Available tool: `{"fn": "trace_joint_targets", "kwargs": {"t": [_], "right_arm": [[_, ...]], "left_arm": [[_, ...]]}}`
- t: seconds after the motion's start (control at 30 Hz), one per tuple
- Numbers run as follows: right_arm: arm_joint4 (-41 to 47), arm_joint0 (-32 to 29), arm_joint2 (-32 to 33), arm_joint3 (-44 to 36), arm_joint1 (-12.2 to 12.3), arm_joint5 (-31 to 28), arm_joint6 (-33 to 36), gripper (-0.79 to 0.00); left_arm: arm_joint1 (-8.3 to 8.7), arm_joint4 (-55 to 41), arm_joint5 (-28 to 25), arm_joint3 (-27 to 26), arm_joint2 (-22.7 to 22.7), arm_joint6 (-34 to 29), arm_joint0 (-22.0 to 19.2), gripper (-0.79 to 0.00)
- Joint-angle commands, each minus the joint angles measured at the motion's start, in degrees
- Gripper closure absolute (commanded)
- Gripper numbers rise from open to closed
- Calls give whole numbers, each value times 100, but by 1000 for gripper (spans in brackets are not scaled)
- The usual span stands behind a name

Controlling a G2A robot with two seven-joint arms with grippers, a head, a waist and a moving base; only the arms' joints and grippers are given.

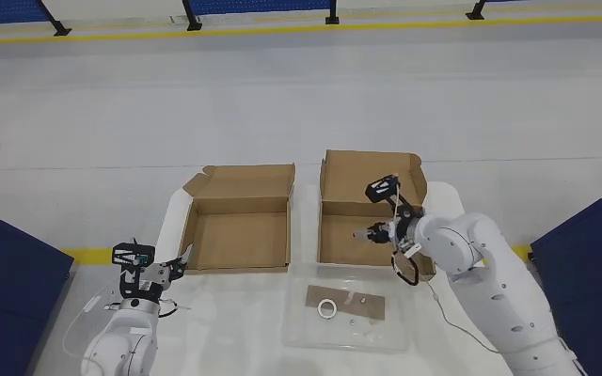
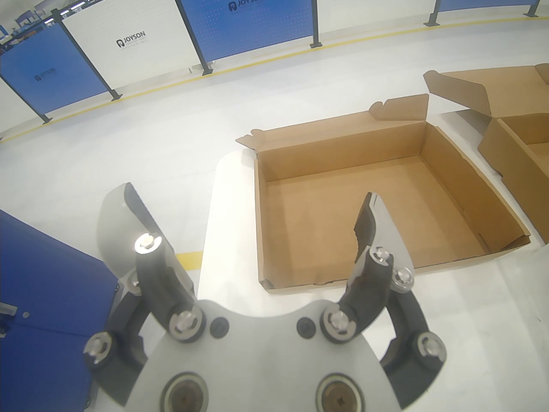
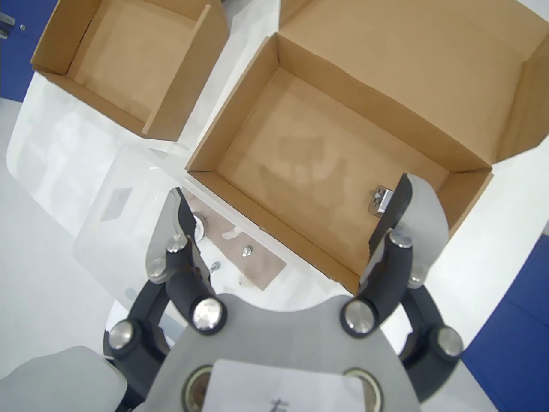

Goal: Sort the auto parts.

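Observation:
Two open cardboard boxes stand side by side. The left box (image 1: 240,240) (image 2: 364,207) is empty. The right box (image 1: 362,244) (image 3: 309,139) holds one small metal part (image 3: 379,200) near a corner. In front of the boxes, a clear tray (image 1: 310,329) holds a white ring (image 1: 327,307) and two small bolts (image 3: 246,250) on a brown liner. My right gripper (image 1: 374,230) (image 3: 291,188) hangs open over the right box with nothing in it. My left gripper (image 1: 177,266) (image 2: 248,192) is open and empty, just off the left box's near left corner.
The boxes' lids (image 1: 249,179) stand folded back on the far side. The white table (image 1: 226,310) has bare room in front of the left box. Blue panels (image 1: 28,273) flank the table on both sides.

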Motion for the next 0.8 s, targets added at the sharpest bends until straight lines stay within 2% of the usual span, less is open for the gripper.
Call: {"fn": "trace_joint_targets", "kwargs": {"t": [0.0, 0.27, 0.57, 0.67, 0.77], "right_arm": [[94, 82, 17, -140, 22, -533, 229, -785], [276, 357, -191, -378, 65, -1227, 1100, -785], [276, 357, -191, -378, 65, -1227, 1100, -785], [194, 350, -442, -531, 75, -1748, 1216, -785], [260, 426, -634, -639, 98, -1903, 1322, -785]], "left_arm": [[0, 0, 0, 0, 0, 0, 0, -785], [0, 0, 0, 0, 0, 0, 0, -785], [0, 0, 0, 0, 0, 0, 0, -785], [0, 0, 0, 0, 0, 0, 0, -785], [0, 0, 0, 0, 0, 0, 0, -785]]}}
